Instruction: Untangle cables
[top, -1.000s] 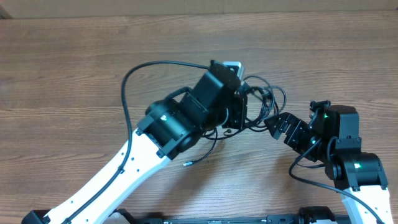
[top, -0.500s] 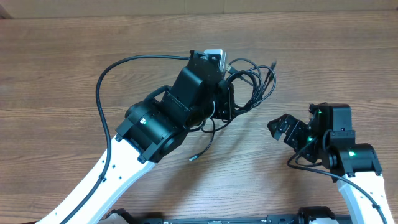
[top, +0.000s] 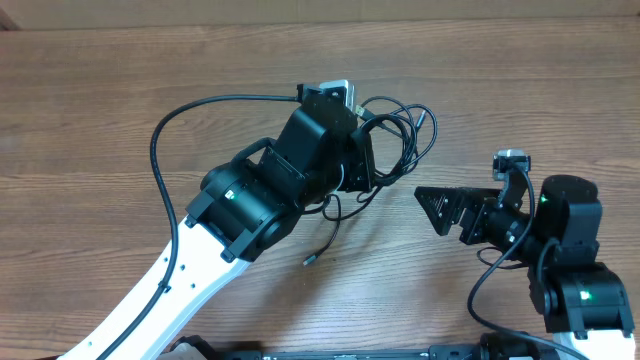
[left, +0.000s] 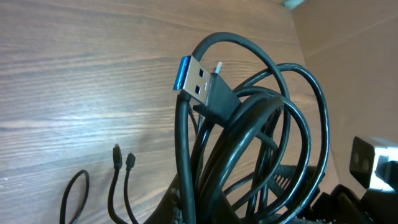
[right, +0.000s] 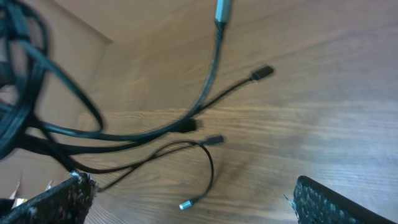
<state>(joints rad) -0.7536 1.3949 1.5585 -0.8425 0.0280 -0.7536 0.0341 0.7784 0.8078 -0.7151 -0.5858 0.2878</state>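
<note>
Bundle held up for separating.
Left jaws clamp the cables (left: 249, 109); right jaws, open at 5 o'clock, should next catch a dangling plug.

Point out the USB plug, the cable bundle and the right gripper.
USB plug (left: 198, 79): left wrist view, on its metal shell.
cable bundle (left: 217, 152): left wrist view, where the black strands crowd together.
right gripper (top: 432, 208): overhead view, midway between its open fingertips.
</note>
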